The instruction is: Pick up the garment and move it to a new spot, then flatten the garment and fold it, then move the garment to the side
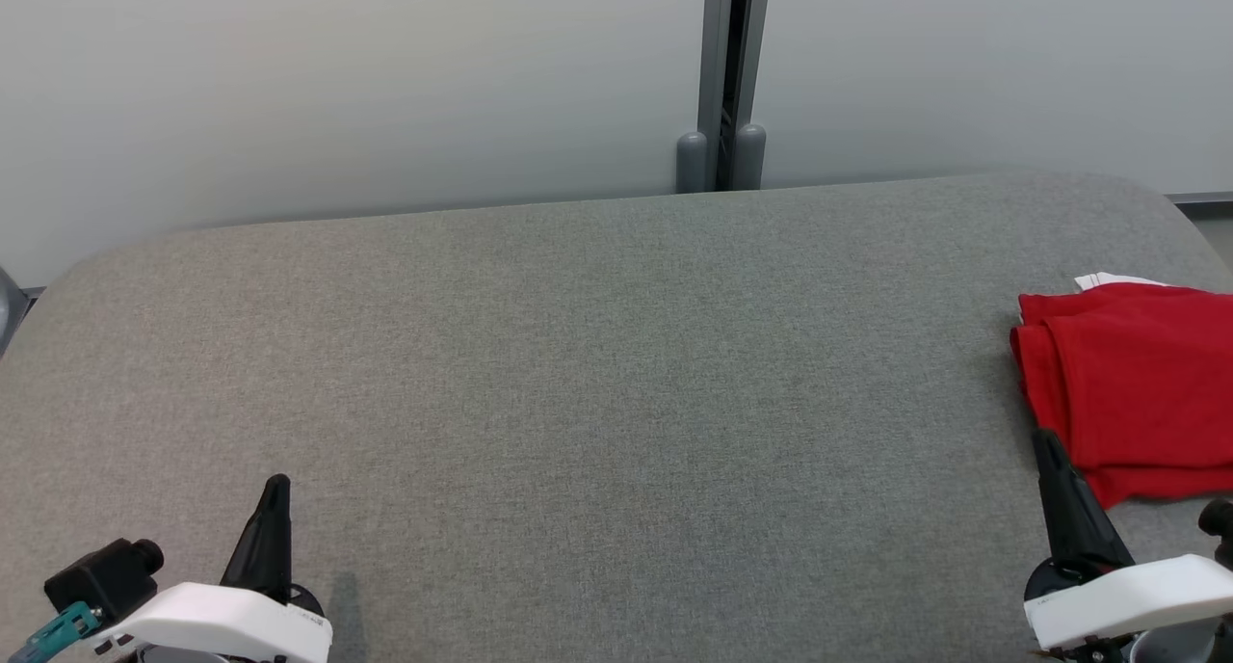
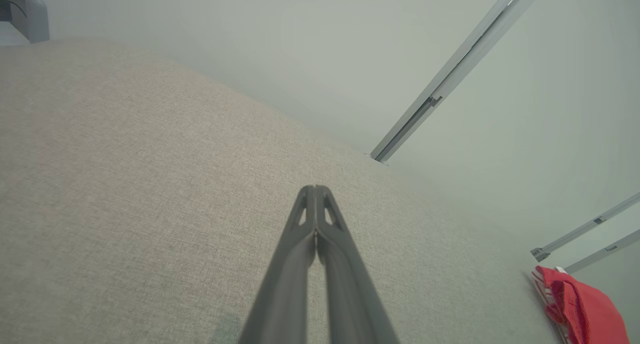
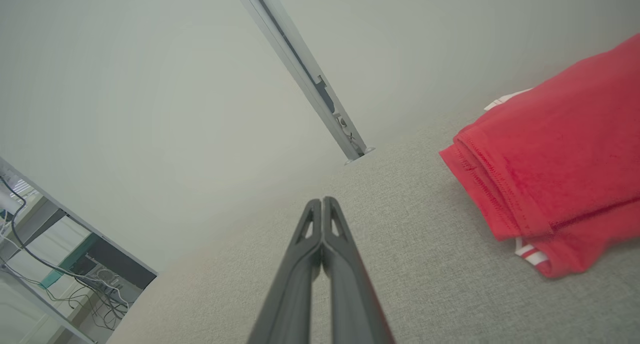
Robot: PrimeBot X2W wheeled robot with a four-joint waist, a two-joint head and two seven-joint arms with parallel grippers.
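One folded red garment [image 1: 1137,393] — right side past view's edge.

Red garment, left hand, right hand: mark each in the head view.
red garment [image 1: 1141,393], head view, middle of the folded top layer.
left hand [image 1: 276,487], head view, at the shut fingertips.
right hand [image 1: 1044,443], head view, at the shut fingertips.

The table [image 1: 578,355] lies open mid-span; the red garment [image 1: 1137,393] blocks its right edge.
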